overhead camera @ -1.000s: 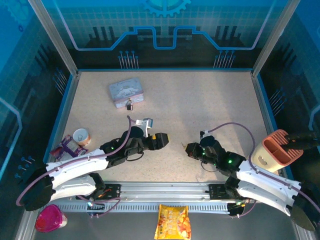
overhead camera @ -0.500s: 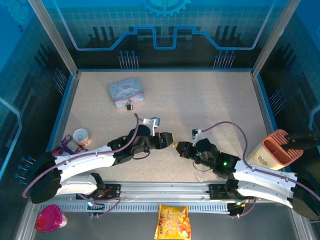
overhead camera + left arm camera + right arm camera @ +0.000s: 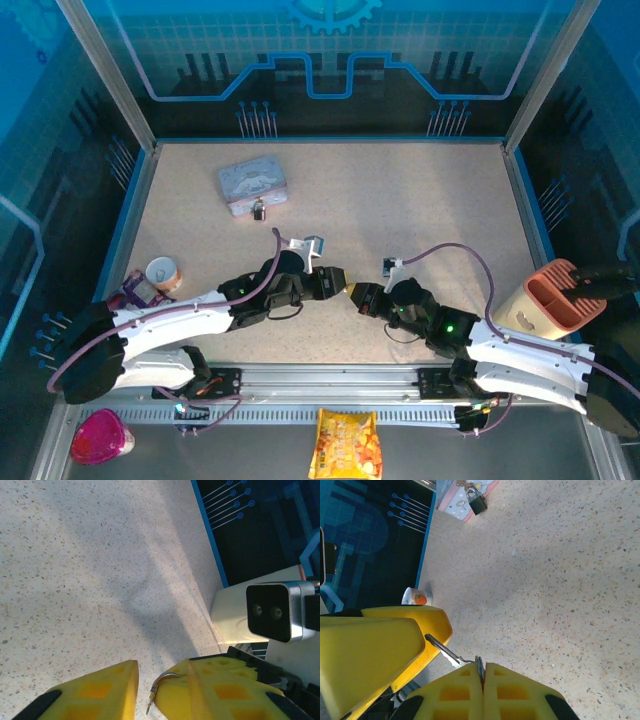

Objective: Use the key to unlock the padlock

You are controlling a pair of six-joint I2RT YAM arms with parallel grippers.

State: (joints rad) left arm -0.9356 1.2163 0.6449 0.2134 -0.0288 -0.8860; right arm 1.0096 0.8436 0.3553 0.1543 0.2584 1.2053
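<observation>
**Meeting tip to tip: key pinched on the right side, padlock well apart**

Both grippers are seen nose to nose near the middle of the table (image 3: 430, 200), toward its near edge: left gripper (image 3: 337, 280), right gripper (image 3: 358, 294).

Right side, from its own wrist view: the pads are pressed flat together, and the key (image 3: 445, 651) is clamped at its ring end in the seam between them. The blade is pointed toward the left gripper's fingers (image 3: 375, 655) and lies against one of them. Whether it is gripped there cannot be told.

Left side, from its own wrist view: the fingers are set apart, with a strip of table visible between them. A thin wire ring (image 3: 157, 686) is seen in that gap, just beside the right-hand finger.

The padlock (image 3: 259, 211) is located far from both grippers, at the far left of the table, touching the front of the pale tin (image 3: 252, 182). Its dark body is seen with the shackle up at the tin's edge.

A small cup (image 3: 161, 272) is placed near the left edge of the table.
</observation>
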